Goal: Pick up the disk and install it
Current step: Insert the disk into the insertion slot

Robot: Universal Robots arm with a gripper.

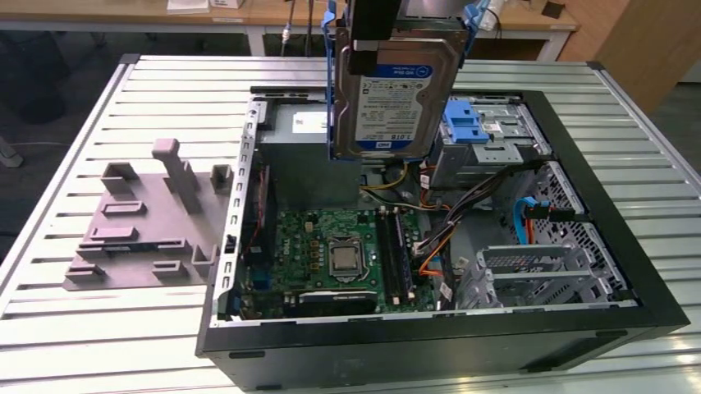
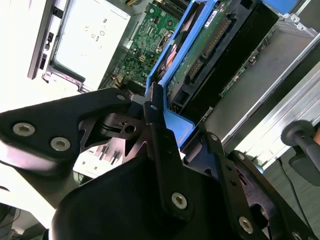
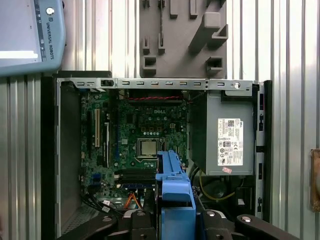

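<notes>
disk (image 1: 396, 98): 1, clamped in tool (image 2: 172, 125) | open computer case (image 1: 438, 349): 1

A white-and-blue label (image 1: 401, 107) with lines of print covers the face of the disk (image 1: 367, 61); a white sticker (image 3: 229, 141) of small print sits on the grey box (image 3: 210, 110); dark lettering (image 3: 51, 25) runs along the teach pendant's blue casing (image 3: 30, 65)

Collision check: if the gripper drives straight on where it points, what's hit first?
Probably the lower edge of the held disk lands on the motherboard beside the grey power supply; depth unclear.
</notes>
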